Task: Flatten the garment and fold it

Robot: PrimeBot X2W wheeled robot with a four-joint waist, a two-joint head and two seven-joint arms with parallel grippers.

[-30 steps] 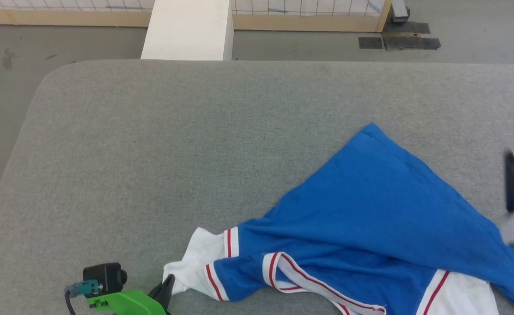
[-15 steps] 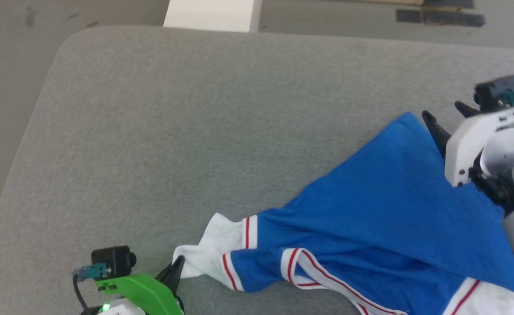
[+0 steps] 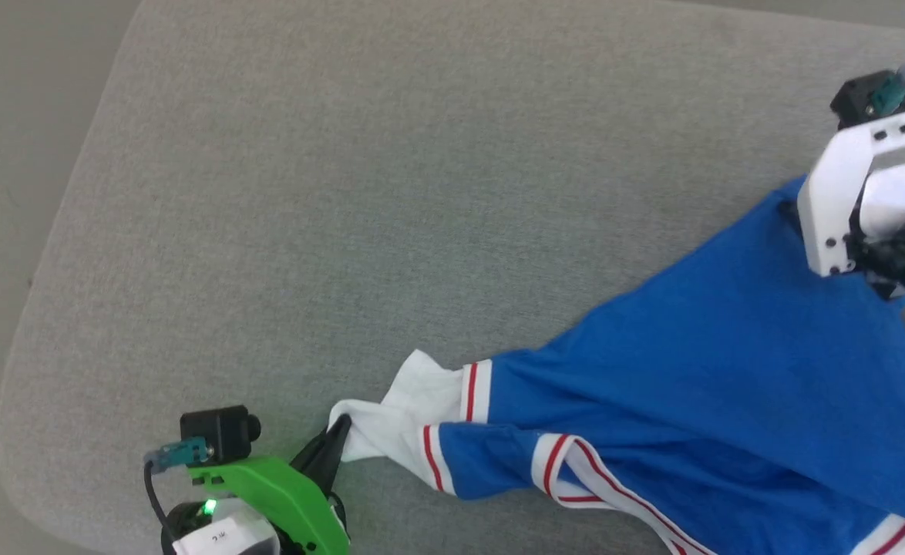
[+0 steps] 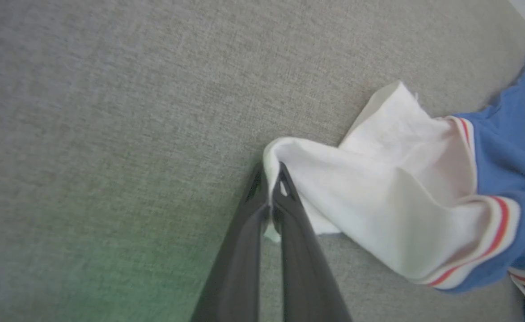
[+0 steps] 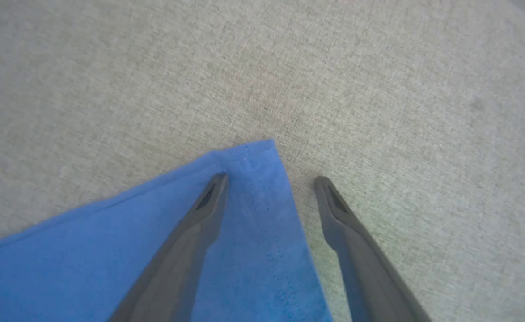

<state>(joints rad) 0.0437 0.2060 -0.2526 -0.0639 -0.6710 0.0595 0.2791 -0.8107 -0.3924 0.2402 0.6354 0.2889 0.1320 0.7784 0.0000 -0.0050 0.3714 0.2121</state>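
L hand (image 4: 270,173) pinching garment (image 3: 730,362) sleeve, R hand (image 5: 271,178) spread astride hem corner

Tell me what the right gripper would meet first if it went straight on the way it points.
The right gripper would probably meet the blue corner of the garment, which its open jaws straddle, then the grey surface; its height above them is unclear.

Grey fabric-covered surface (image 3: 329,177), rounded corners; plain grey-beige floor (image 3: 13,116) beyond left edge; even light.
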